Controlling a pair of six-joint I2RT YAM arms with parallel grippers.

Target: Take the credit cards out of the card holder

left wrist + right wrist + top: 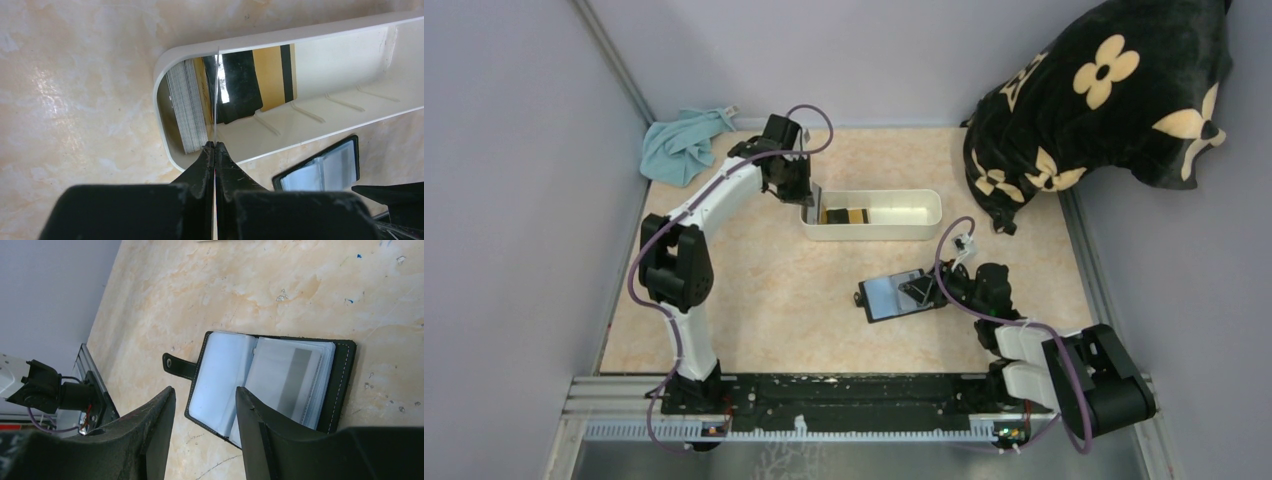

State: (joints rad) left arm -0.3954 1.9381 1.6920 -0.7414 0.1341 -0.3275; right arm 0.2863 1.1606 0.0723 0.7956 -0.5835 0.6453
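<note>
The black card holder (892, 296) lies open on the table, its grey-blue sleeves facing up. It also shows in the right wrist view (270, 380), with a card with a grey stripe (295, 382) in the right sleeve. My right gripper (205, 388) is open and hovers over the holder's right half, one finger above its sleeves. My left gripper (215, 145) is shut on a thin credit card (216, 100) seen edge-on. It holds the card over the left end of the white tray (300, 35). A stack of cards (187, 112) stands in that end.
The white tray (924, 200) sits behind the card holder, with yellow and black cards (270, 75) lying inside. A blue cloth (684, 145) lies at the back left. A black flowered cushion (1114, 90) fills the back right. Walls close both sides.
</note>
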